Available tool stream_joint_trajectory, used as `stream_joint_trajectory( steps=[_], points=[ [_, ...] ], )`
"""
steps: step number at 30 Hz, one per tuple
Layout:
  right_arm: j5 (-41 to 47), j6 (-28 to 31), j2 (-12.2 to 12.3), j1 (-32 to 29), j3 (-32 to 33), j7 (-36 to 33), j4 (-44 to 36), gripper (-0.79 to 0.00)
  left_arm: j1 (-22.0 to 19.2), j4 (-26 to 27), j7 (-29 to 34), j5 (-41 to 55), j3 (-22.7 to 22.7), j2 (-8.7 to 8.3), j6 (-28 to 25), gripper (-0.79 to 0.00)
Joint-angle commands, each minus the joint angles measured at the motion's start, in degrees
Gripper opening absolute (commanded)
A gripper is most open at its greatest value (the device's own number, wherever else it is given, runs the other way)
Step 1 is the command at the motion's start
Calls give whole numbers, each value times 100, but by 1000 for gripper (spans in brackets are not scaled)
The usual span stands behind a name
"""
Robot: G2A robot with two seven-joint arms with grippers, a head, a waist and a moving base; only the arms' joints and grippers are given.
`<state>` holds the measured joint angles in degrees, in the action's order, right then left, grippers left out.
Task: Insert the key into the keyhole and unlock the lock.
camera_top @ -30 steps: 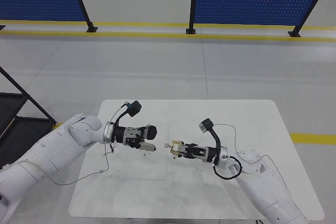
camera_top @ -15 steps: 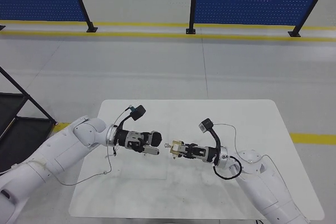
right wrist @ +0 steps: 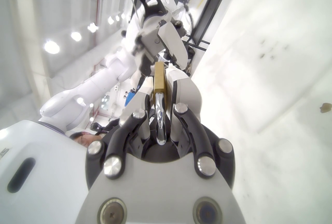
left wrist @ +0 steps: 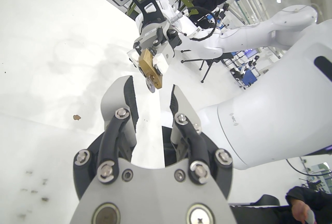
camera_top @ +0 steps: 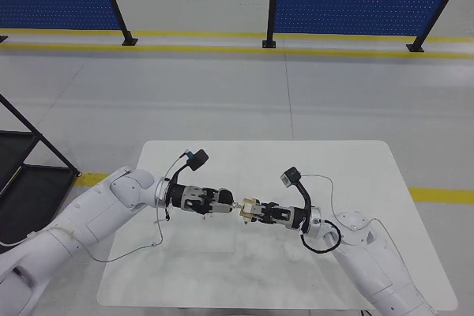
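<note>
A brass padlock (camera_top: 249, 208) hangs in the air above the middle of the white table (camera_top: 340, 166), with my right gripper (camera_top: 254, 211) shut on its body. In the right wrist view the padlock (right wrist: 159, 79) sits between the pads with its silver shackle (right wrist: 160, 118) pointing back toward the wrist. A silver key (left wrist: 150, 85) sticks out of the free end of the padlock (left wrist: 147, 64). My left gripper (left wrist: 153, 95) is open, its fingertips on either side of the key's head and just short of it. In the top view the left gripper (camera_top: 227, 207) faces the key (camera_top: 238, 207) from the left.
A black metal frame (camera_top: 16, 166) stands on the floor beyond the table's left edge. Blue barriers (camera_top: 47, 12) line the back. A small brown speck (left wrist: 76, 117) lies on the table under the left gripper. Bare table surface stretches around both arms.
My left gripper has moved right toward the padlock, closing the gap until its open fingers flank the key. The right arm and the padlock have stayed where they were.
</note>
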<state>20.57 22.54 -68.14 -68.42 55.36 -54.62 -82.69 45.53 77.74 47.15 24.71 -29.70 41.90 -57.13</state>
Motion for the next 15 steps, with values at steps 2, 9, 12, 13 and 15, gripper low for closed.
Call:
stream_joint_trajectory(
  steps=[2, 9, 12, 13, 15],
  points=[
    [0, 0, 0, 0, 0, 0, 0, -785, 22, 6, 24, 0, -16, 27, 24, -517],
    [0, 0, 0, 0, 0, 0, 0, -785, 39, -18, 86, 19, -47, 102, 86, -591],
    [0, 0, 0, 0, 0, 0, 0, -785, 46, -34, 97, 32, -69, 126, 97, -616],
    [0, 0, 0, 0, 0, 0, 0, -785, 53, -44, 103, 45, -75, 133, 103, -619],
    [0, 0, 0, 0, 0, 0, 0, -785, 63, -53, 113, 74, -92, 146, 113, -625]
  ],
)
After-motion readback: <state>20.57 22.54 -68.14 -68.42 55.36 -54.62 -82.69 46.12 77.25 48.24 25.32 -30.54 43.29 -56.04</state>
